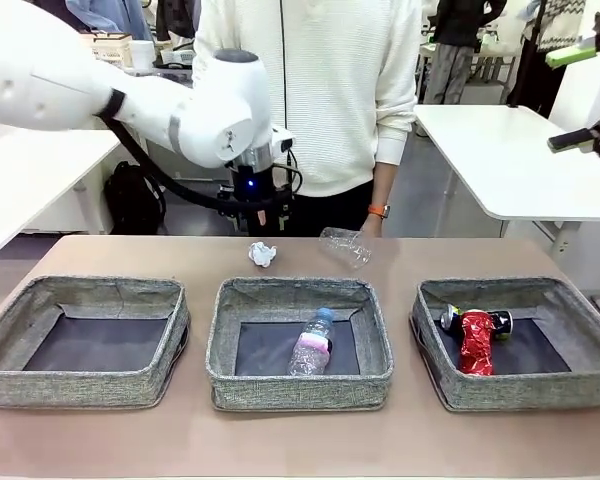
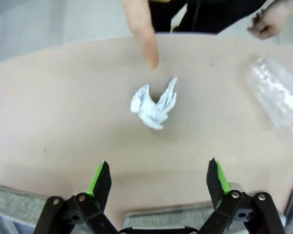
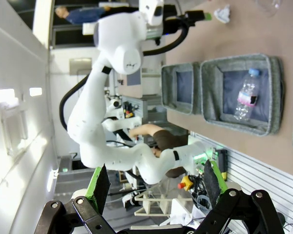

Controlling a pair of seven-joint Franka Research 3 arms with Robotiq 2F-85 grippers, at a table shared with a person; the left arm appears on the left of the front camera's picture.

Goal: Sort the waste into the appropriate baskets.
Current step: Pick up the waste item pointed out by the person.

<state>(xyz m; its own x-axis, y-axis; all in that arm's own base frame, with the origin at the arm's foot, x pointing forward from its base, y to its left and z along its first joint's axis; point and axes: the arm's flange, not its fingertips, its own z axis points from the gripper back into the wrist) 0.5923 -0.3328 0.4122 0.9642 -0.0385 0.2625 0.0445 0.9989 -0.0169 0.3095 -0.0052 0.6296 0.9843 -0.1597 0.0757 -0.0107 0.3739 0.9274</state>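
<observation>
Crumpled white paper (image 2: 154, 105) lies on the table beyond the baskets, also seen as the paper (image 1: 263, 254). My left gripper (image 2: 158, 178) hovers open above and just short of it, nothing between its fingers. A person's finger (image 2: 146, 44) points down at the paper. A clear plastic cup (image 1: 345, 245) lies on its side to the right. The middle basket (image 1: 298, 385) holds a clear bottle (image 1: 312, 343). The right basket (image 1: 520, 390) holds a crushed red can (image 1: 477, 342) and a dark can (image 1: 497, 322). The left basket (image 1: 80, 385) holds nothing. My right gripper (image 3: 156, 183) is open, raised high at the right.
The person stands at the far edge behind the paper, a second hand (image 2: 268, 24) near the cup (image 2: 278, 97). My left arm (image 1: 180, 110) stretches across from the left above the table. White tables stand to the sides behind.
</observation>
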